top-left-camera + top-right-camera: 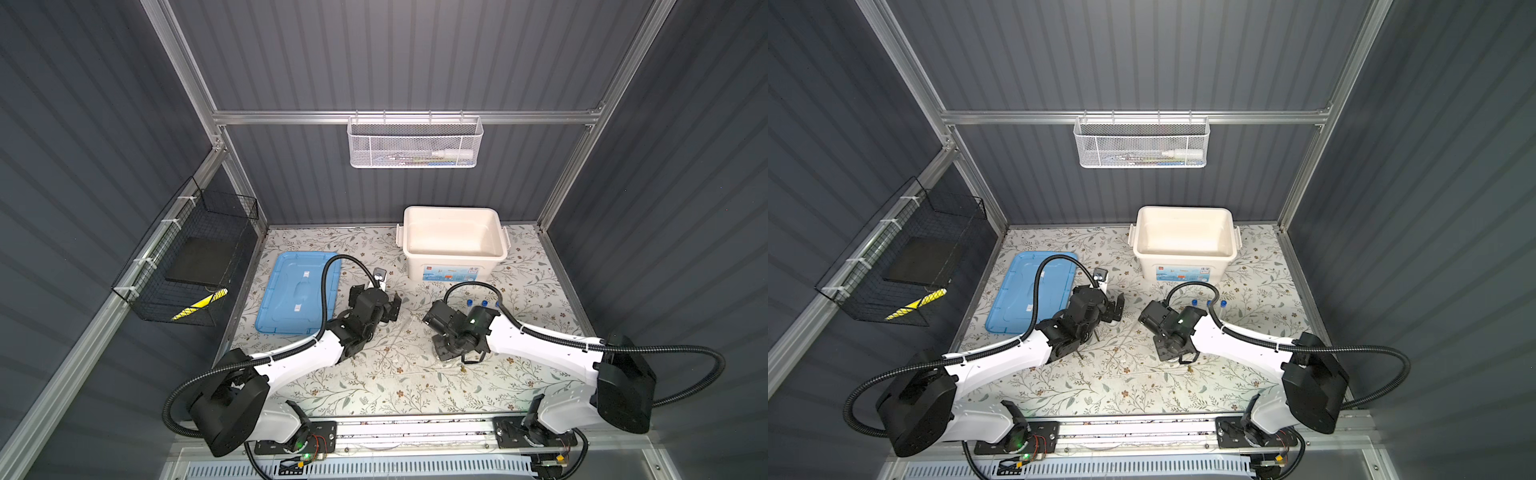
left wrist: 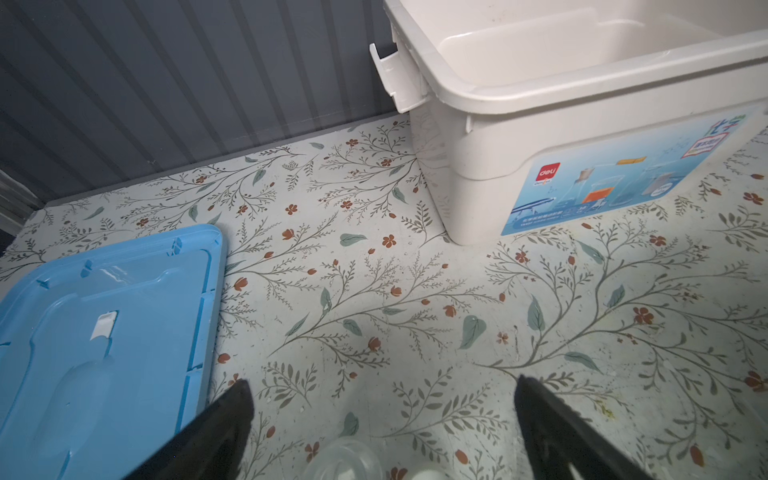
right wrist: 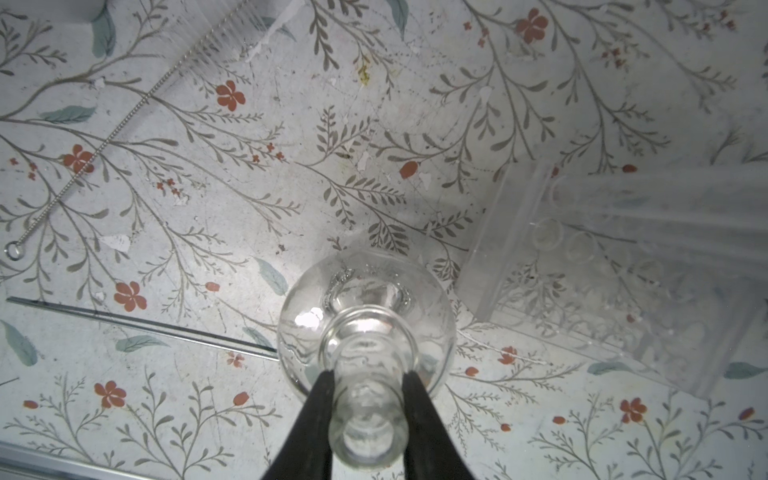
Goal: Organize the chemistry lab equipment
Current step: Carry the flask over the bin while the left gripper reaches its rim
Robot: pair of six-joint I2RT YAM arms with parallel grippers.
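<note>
The right claw pinches the neck of the small glass flask, which stands upright on the floral tabletop just beside the clear plastic rack.
The left claw hangs spread and empty near the blue lid. A clean lift likely calls for a firm hold under the flask's lip and a straight rise, since the thin rod ends at the bulb and the rack crowds its other side; kept upright, it could then go to the open white bin.
</note>
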